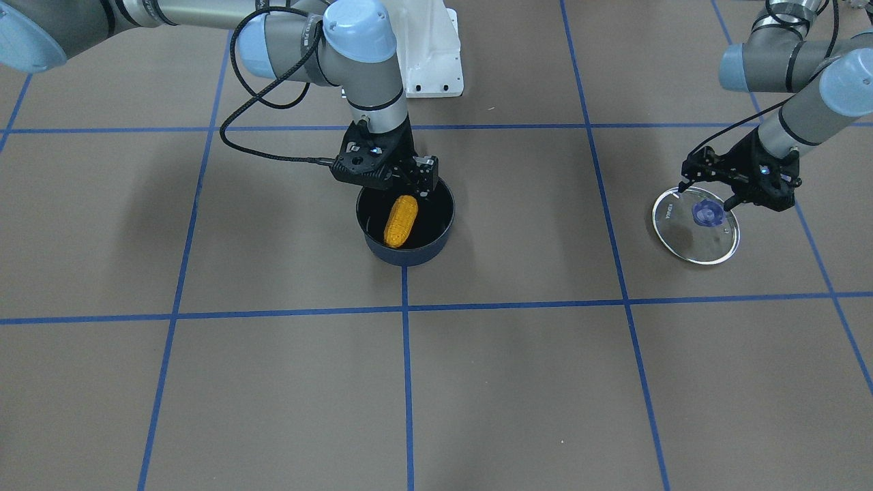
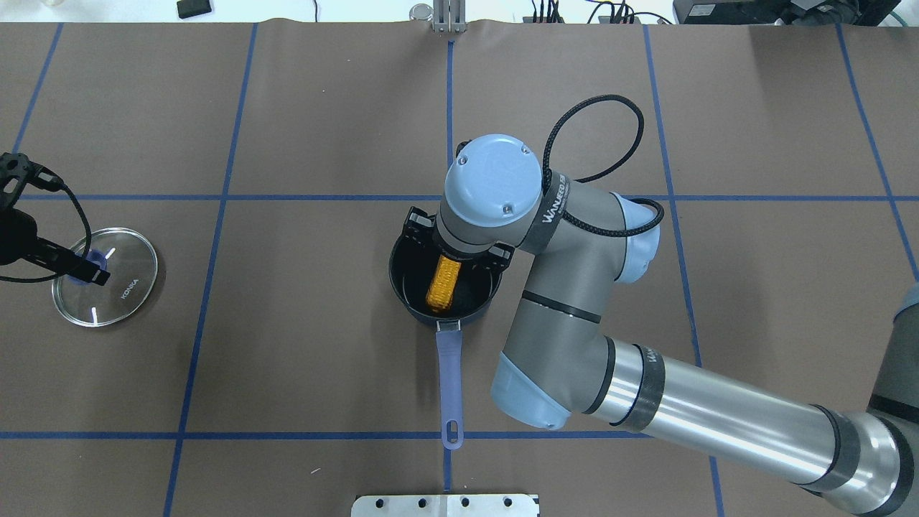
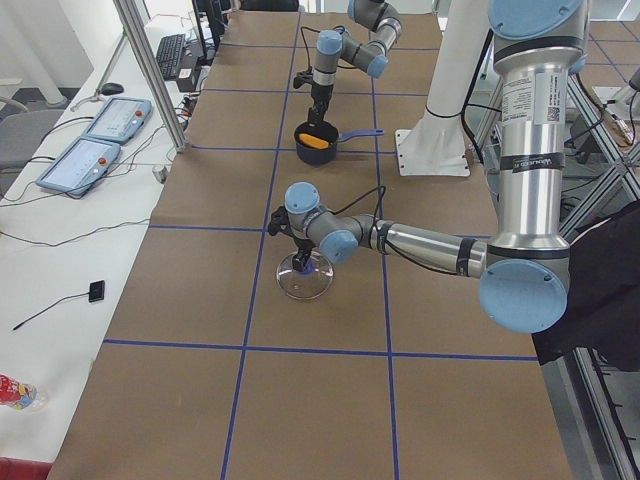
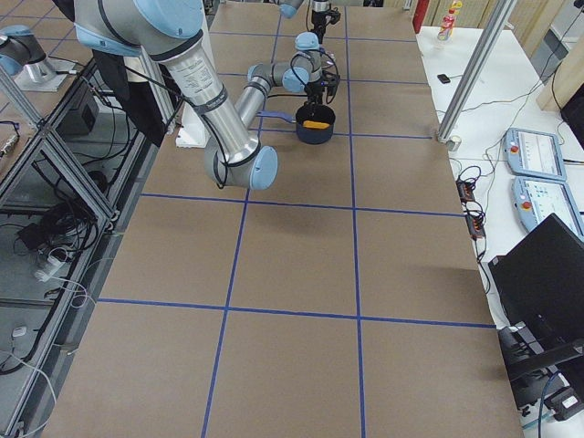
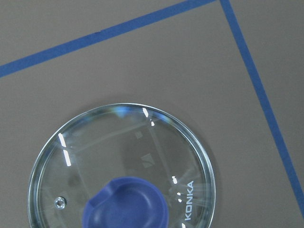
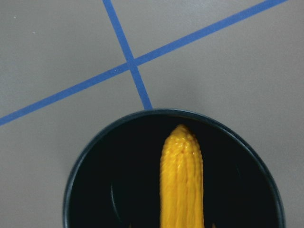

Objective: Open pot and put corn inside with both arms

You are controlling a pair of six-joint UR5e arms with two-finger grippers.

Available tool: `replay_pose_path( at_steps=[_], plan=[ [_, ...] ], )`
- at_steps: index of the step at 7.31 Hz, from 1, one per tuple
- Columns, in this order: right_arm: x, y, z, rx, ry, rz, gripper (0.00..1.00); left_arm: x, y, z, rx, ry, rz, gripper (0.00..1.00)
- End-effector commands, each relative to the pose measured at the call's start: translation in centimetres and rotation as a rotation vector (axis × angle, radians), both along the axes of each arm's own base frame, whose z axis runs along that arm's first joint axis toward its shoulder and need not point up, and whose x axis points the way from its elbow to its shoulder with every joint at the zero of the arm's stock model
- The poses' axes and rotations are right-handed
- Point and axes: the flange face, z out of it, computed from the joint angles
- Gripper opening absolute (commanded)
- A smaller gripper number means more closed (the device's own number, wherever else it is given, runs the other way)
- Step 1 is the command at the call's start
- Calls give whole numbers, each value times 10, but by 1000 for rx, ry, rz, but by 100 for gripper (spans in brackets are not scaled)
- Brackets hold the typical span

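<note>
Fingertips of the right gripper point(image 1: 417, 183) hang just inside the pot point(image 1: 443, 228), at the rim opposite its lavender handle point(image 2: 449, 380). They are not clamped on the corn point(image 1: 400, 220) but spread clear of it. The cob lies inside the pot, slanted, with its upper end under those fingers.

Well apart from the pot, on the robot's left, the left gripper point(image 1: 706, 196) stands with its fingers apart, straddling the knob point(image 1: 706, 214) of the glass lid point(image 1: 709, 249), which lies flat on the table point(image 1: 518, 382).

The placing looks all but done. To finish it cleanly, spread the right fingers fully. Then lift straight up from the pot so that nothing snags the rim or drags the cob back out. Keep the left arm away from the pot.
</note>
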Motion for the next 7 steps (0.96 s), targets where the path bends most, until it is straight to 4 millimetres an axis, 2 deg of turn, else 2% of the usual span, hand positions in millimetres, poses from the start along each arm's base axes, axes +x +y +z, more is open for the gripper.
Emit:
replay_pose_path(
  at_steps=[1, 2, 3, 4, 5, 6, 7],
  plan=[
    [67, -57, 18, 16, -26, -105, 100, -39, -14, 7, 9, 25, -15, 97],
    [125, -83, 41, 41, -55, -173, 100, -67, -24, 15, 6, 17, 0, 97],
    [164, -102, 60, 76, -45, -187, 100, -91, -34, 17, 10, 2, 32, 98],
    [183, -110, 89, 124, -13, -226, 100, -117, -42, 21, 31, -18, 39, 98],
    [215, -122, 126, 171, 16, -279, 100, -140, -45, 28, 45, -33, 47, 98],
    [251, -128, 162, 197, 12, -339, 100, -157, -50, 30, 58, -45, 53, 98],
    [295, -136, 194, 214, 18, -350, 100, -175, -54, 33, 77, -54, 58, 98]
  ],
)
